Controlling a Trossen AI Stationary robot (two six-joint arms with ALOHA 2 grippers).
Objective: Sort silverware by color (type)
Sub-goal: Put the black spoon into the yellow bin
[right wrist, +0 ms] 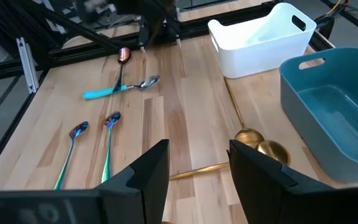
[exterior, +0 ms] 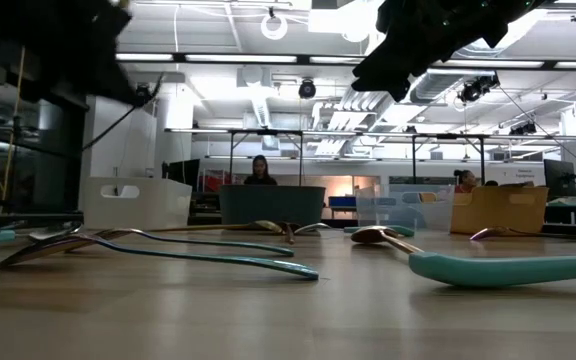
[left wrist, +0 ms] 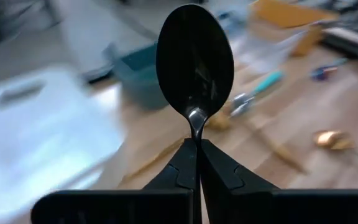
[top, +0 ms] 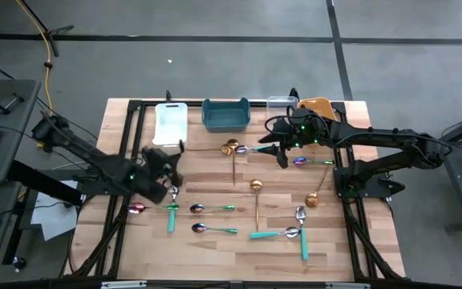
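Note:
My left gripper [left wrist: 195, 163] is over the table's left half [top: 169, 164], shut on a dark spoon [left wrist: 194, 59]. My right gripper [right wrist: 197, 168] is open, hovering above the table just right of the middle, over two gold spoons [right wrist: 258, 144]. Flat on the wood lie gold spoons [top: 257, 186], teal-handled silver spoons [top: 277, 234] and iridescent spoons [top: 213, 229]. My left gripper pinches the dark spoon between its two fingers [left wrist: 182, 168] at the neck [left wrist: 196, 118], just behind the bowl. The bowl sticks out beyond the fingertips in line with the fingers. The handle is hidden between and behind the fingers. The spoon is held clear of the table.
Four bins stand in a row at the far edge: white [top: 170, 122], teal [top: 225, 114], clear [top: 281, 103], orange [top: 315, 106]. A black frame [top: 127, 120] borders the tabletop. People show in the room behind [exterior: 260, 170]. Bare wood lies along the near edge.

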